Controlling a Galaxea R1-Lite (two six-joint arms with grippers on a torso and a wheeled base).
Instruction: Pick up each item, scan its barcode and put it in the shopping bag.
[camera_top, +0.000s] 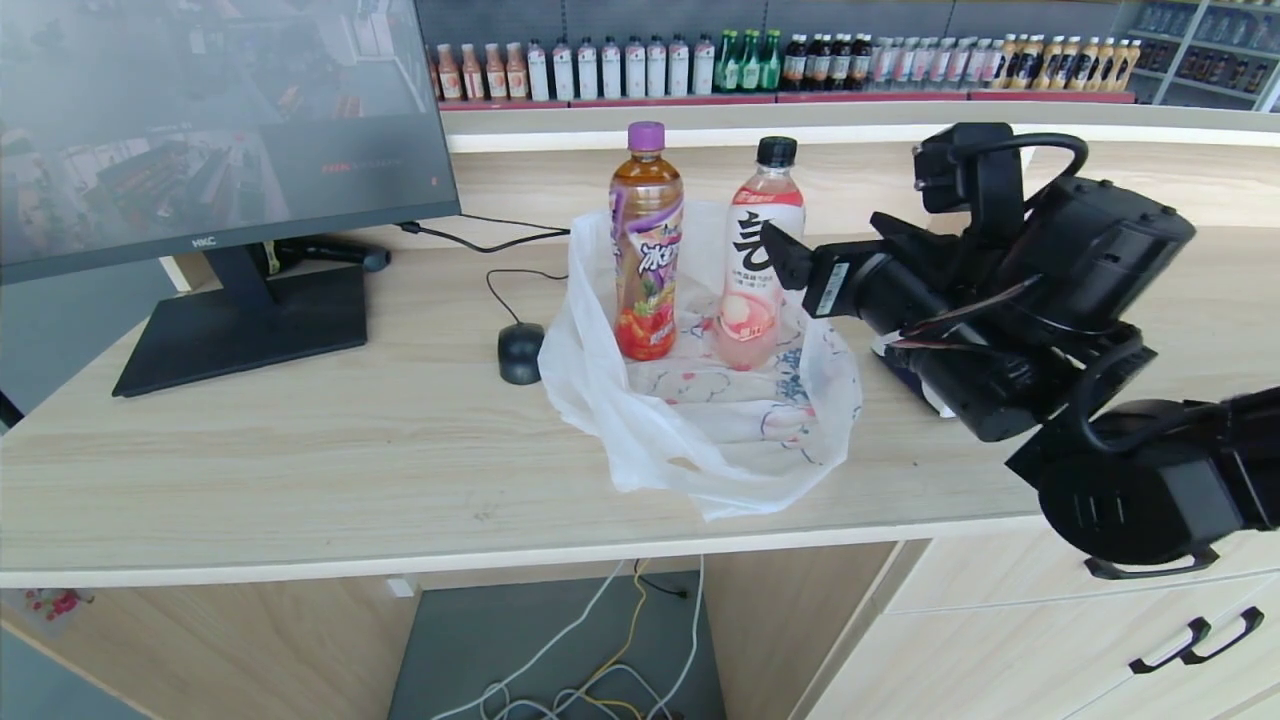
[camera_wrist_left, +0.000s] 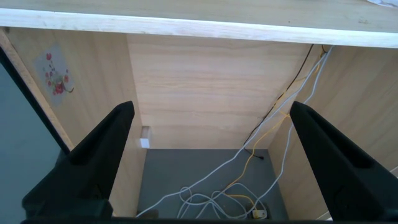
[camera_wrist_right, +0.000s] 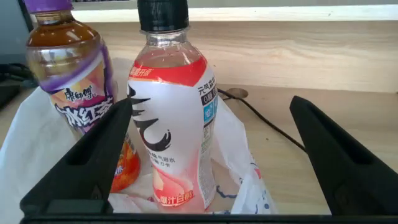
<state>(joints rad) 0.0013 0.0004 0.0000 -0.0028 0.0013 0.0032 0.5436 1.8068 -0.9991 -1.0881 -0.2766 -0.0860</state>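
1. While its fingers (camera_wrist_right: 93, 162) stand spread wide and grasp nothing, the right gripper (camera_top: 785, 255) hangs over the counter just beside the pink bottle (camera_top: 757, 270). Seen from the right wrist, the bottle stands ahead of the gap between the fingers. Whether a fingertip touches it cannot be told.
2. Pink bottle, black cap: upright inside the white shopping bag (camera_top: 700, 440), on the side nearer the right gripper.
3. Tea bottle (camera_top: 647, 250), purple cap: upright in the same bag, just beside the pink bottle and apart from it.
4. Shopping bag: open and slumped on the wooden counter (camera_top: 300, 450).
5. Left gripper (camera_wrist_left: 211, 109): fingers wide apart and empty, below the counter edge, facing the recess with loose cables (camera_wrist_left: 217, 186).
6. Computer mouse (camera_top: 520, 352): just beside the bag, on the side toward the monitor (camera_top: 200, 120).
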